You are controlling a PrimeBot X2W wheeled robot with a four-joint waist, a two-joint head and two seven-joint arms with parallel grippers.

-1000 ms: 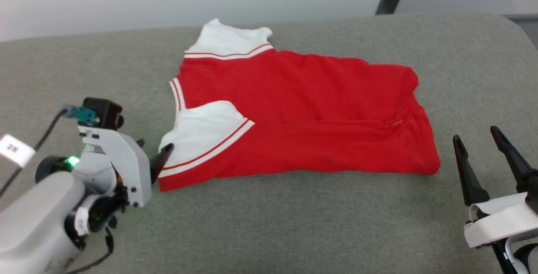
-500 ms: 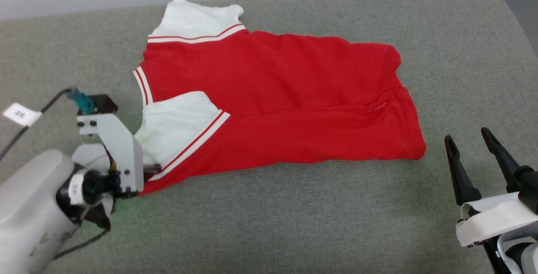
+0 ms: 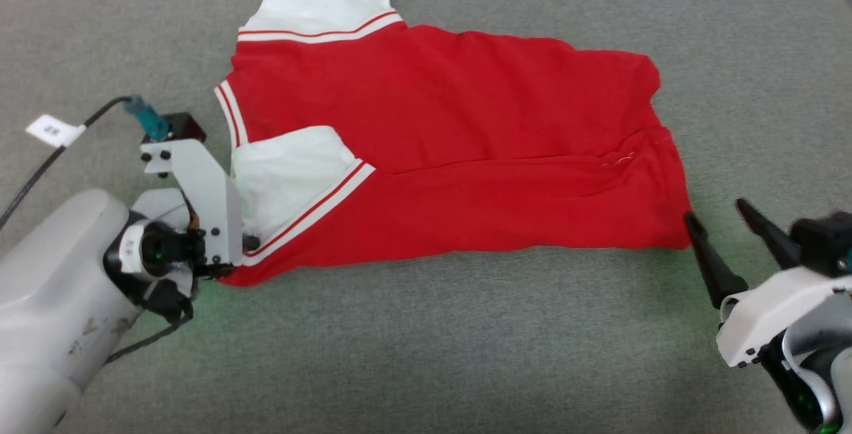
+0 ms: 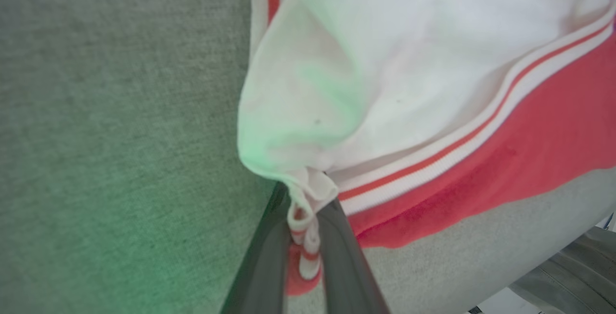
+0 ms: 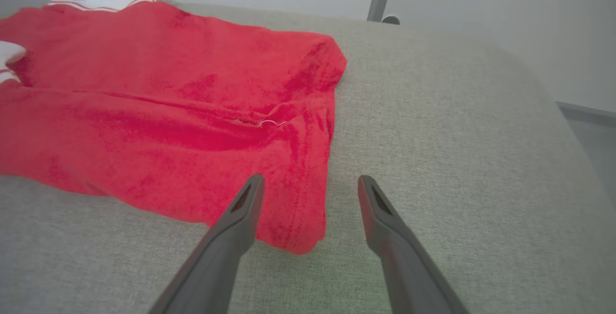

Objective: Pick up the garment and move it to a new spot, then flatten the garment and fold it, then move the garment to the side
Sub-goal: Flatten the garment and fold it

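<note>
Red jersey T-shirt [image 3: 466, 154] lies folded; left gripper [image 4: 308, 217] clamps only its striped sleeve hem, right gripper [image 5: 310, 181] gapes at the bottom corner: thin pinch could slip on lifting, undoing folds.

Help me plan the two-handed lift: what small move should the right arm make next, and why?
Probably close the right gripper on the near corner of the garment, perhaps after dipping slightly. Its jaws stand open with that red corner lying between them, while the left gripper is shut on the striped sleeve edge. Gripping both ends should let the garment lift evenly.
</note>
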